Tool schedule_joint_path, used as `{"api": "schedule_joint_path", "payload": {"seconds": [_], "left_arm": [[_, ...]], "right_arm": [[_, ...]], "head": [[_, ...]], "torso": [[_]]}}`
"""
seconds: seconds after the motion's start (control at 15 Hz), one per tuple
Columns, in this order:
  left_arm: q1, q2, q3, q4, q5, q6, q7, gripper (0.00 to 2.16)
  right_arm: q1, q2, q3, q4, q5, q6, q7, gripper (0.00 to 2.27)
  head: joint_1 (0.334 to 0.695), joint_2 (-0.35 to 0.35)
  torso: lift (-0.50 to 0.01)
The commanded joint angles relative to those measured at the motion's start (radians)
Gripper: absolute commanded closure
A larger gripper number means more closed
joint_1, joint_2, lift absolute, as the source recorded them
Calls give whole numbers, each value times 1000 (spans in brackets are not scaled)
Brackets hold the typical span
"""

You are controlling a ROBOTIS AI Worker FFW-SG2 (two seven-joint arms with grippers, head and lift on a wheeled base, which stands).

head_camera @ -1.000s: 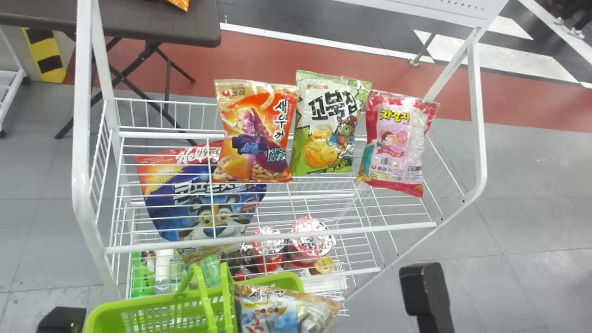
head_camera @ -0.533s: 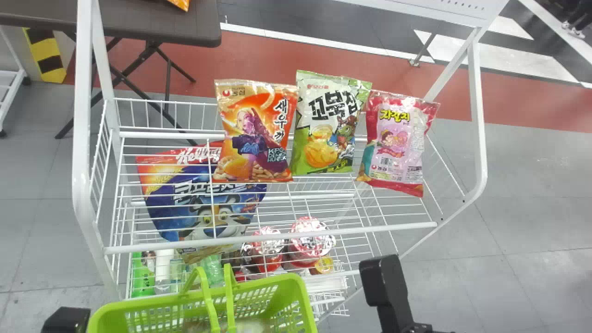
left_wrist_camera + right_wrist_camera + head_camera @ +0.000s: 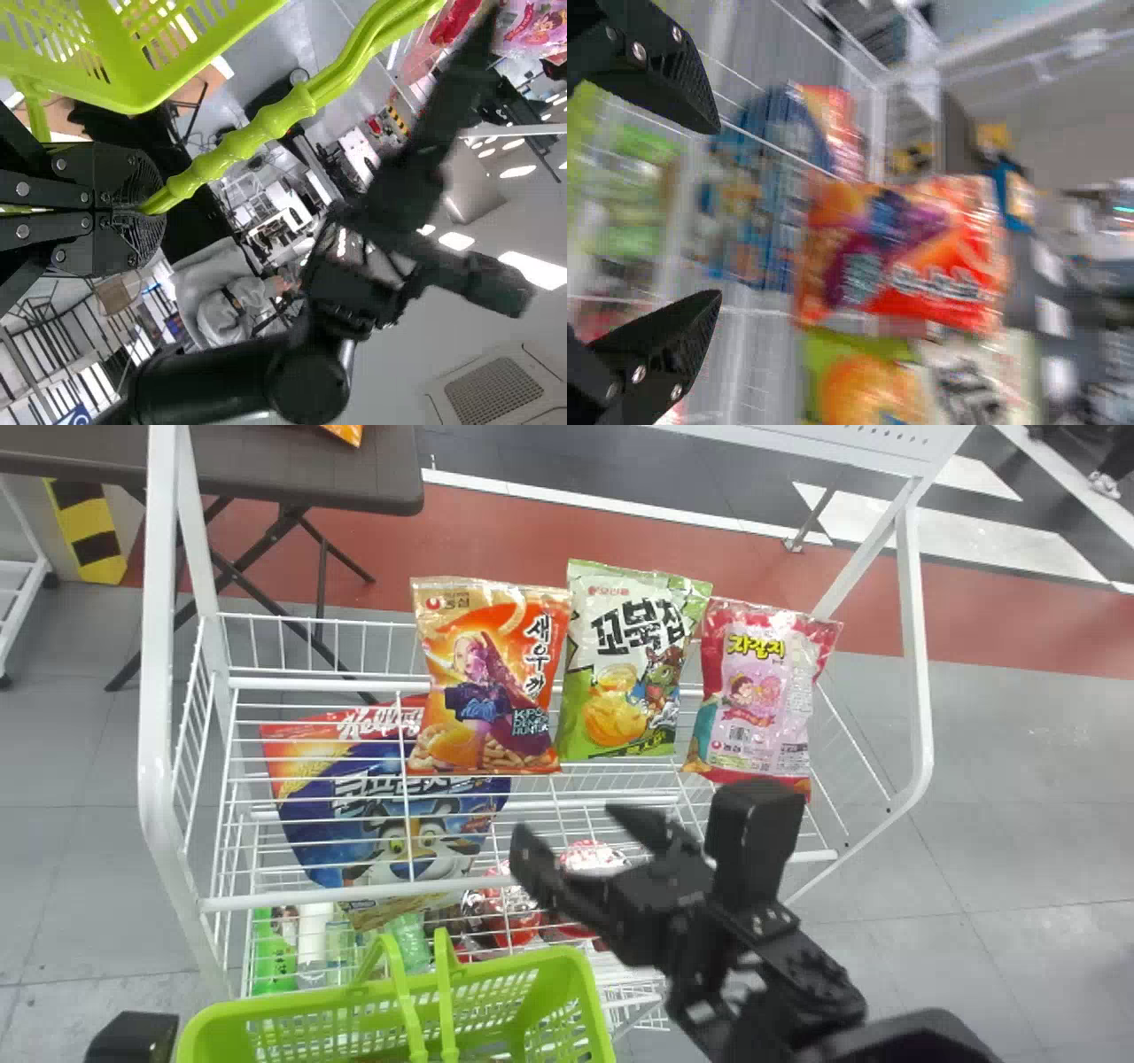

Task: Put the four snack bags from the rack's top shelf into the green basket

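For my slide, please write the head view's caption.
Right tool open near three top-shelf snack bags, green basket in front.

Three snack bags [image 3: 625, 673] lie side by side along the top shelf's [image 3: 518, 880] back edge, from its middle to its right corner. Another bag [image 3: 390, 815] lies below, near the left edge. The basket [image 3: 594, 992] is before the front edge.
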Motion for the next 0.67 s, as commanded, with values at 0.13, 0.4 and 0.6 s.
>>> {"api": "schedule_joint_path", "payload": {"seconds": [0.13,0.4,0.6], "left_arm": [[1,5,6,0,1,3,-10,1534],[0,3,4,11,1,0,-13,1534],[-11,2,7,26,5,0,-16,1534]], "right_arm": [[-241,51,97,297,127,-206,-176,90],[-419,74,104,531,144,-311,-182,100],[-495,74,105,620,119,-292,-141,225]], "head": [[695,-350],[695,-350],[695,-319]], "torso": [[0],[0],[0]]}}
